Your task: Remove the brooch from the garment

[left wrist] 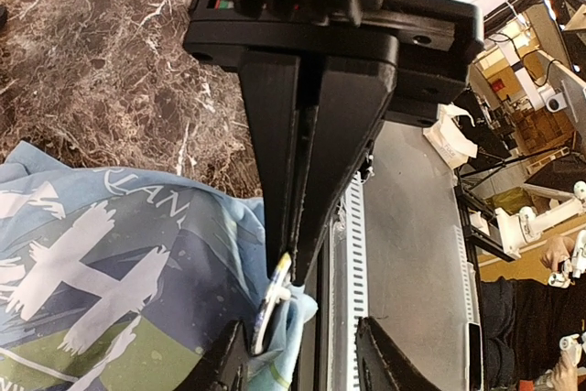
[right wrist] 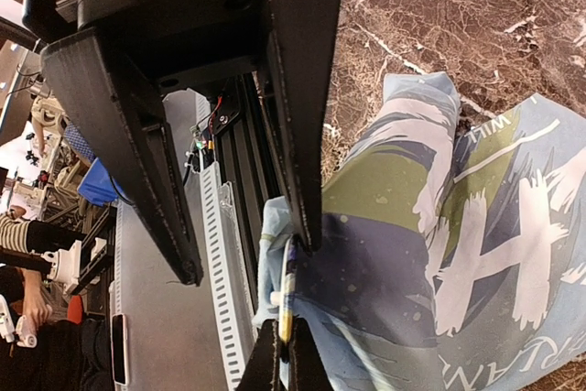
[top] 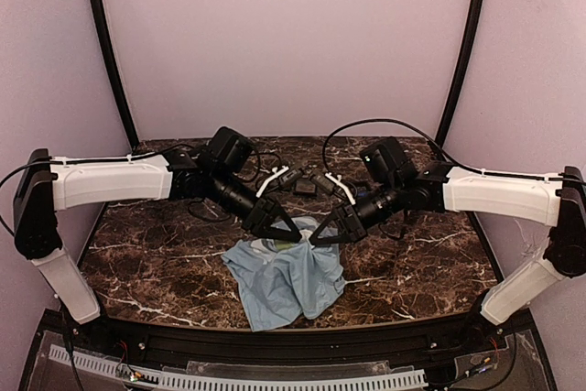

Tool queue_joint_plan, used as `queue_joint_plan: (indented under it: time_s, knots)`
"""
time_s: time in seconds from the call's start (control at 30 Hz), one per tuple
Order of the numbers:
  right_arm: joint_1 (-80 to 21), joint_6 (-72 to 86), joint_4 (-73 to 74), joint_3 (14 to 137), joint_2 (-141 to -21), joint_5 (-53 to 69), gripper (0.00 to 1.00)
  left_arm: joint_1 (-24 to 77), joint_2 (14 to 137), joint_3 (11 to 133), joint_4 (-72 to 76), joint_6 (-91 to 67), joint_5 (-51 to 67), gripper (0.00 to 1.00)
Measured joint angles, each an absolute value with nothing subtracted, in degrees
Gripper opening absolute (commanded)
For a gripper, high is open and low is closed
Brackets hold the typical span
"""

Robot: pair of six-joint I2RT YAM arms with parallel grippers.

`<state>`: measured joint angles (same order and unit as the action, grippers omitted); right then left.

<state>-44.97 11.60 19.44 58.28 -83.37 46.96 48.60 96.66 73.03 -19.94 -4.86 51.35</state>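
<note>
The light blue shirt (top: 284, 286) with a dark navy, green and white print lies bunched at the table's front middle; it also shows in the left wrist view (left wrist: 110, 272) and the right wrist view (right wrist: 458, 254). The brooch (left wrist: 268, 309) is seen edge-on at a raised fold of the shirt, also in the right wrist view (right wrist: 289, 295). My right gripper is shut on the brooch's rim. My left gripper is open, one fingertip (right wrist: 307, 235) touching the brooch's other end and the cloth. In the top view the brooch is hidden between the grippers.
The dark marble table (top: 156, 263) holds cables and small dark items (top: 302, 180) at the back middle. A black rail and a white slotted duct (top: 275, 377) run along the near edge, close behind the shirt's fold. Purple walls enclose the back and sides.
</note>
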Motion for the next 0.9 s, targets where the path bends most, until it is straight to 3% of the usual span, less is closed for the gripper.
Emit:
queue_joint_plan:
  time_s: [0.3, 0.9]
  knots:
    - [-44.8, 11.3, 19.8, 58.3, -83.4, 47.9, 0.0, 48.8, 97.4, 73.2, -21.5, -3.7, 49.1, 0.37]
    - [-44.8, 10.5, 19.8, 58.3, -83.5, 49.0, 0.0, 49.1, 97.9, 73.3, -22.1, -3.5, 49.6, 0.01]
